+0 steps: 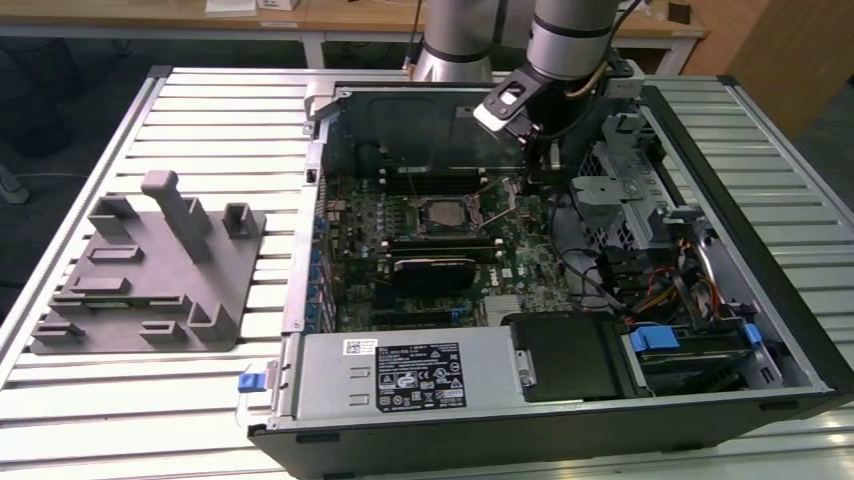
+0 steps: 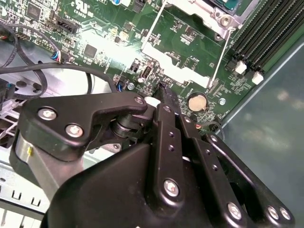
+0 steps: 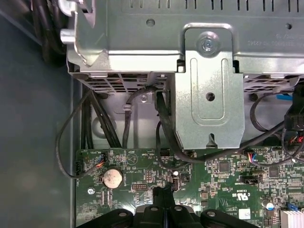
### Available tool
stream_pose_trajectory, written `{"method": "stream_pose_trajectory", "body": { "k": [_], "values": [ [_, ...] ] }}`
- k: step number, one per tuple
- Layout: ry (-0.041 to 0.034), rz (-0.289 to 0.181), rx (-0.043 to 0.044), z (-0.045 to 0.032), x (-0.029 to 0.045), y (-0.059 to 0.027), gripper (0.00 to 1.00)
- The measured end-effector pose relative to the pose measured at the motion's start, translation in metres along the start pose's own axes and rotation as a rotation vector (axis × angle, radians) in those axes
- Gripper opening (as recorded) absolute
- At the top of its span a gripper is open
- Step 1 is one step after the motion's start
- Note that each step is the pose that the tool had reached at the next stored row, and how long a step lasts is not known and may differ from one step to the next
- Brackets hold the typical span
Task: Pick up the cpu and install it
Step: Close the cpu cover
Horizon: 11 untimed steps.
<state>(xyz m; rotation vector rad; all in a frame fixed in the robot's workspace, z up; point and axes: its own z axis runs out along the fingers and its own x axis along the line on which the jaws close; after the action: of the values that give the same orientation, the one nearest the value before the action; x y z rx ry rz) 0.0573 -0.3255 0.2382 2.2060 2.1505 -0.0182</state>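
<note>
Claw (image 3: 165, 191) near cables (image 3: 160, 111), metal bracket (image 3: 209, 95)

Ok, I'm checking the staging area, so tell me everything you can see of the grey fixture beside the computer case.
The grey fixture is a matte, plastic-looking base plate carrying raised blocks, shallow slots, one tall upright post and a few shorter posts. It lies flat on the slatted metal table, at the exterior view's left of the open computer case, a narrow gap apart. Nothing but the table and a thin green circuit board in its long front slot touches it.
</note>
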Motion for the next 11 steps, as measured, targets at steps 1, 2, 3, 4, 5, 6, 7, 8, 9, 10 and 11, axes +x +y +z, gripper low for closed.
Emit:
{"method": "stream_pose_trajectory", "body": {
  "k": [1,2,3,4,5,6,7,8,9,10,11],
  "values": [
    [-0.0013,0.000,0.0003,0.0001,0.0000,0.0000,0.11],
    [-0.0013,0.000,0.0003,0.0001,0.0000,0.0000,0.11],
    [-0.0014,0.000,0.0004,0.0001,0.0000,0.0000,0.11],
    [-0.0012,0.000,0.0004,0.0001,0.0000,0.0000,0.11],
    [-0.0012,0.000,0.0004,0.0002,0.0000,0.0000,0.11],
    [-0.0011,0.000,0.0004,0.0002,0.0000,0.0000,0.11],
    [-0.0011,0.000,0.0004,0.0002,0.0000,-0.0003,0.11],
    [-0.0010,0.000,0.0005,0.0003,0.0000,-0.0008,0.11],
    [-0.0010,0.000,0.0004,0.0003,0.0000,-0.0016,0.11],
    [-0.0011,0.000,0.0004,0.0002,-0.0001,-0.0027,0.11],
    [-0.0011,0.000,0.0005,0.0002,-0.0001,-0.0038,0.11]
  ]
}}
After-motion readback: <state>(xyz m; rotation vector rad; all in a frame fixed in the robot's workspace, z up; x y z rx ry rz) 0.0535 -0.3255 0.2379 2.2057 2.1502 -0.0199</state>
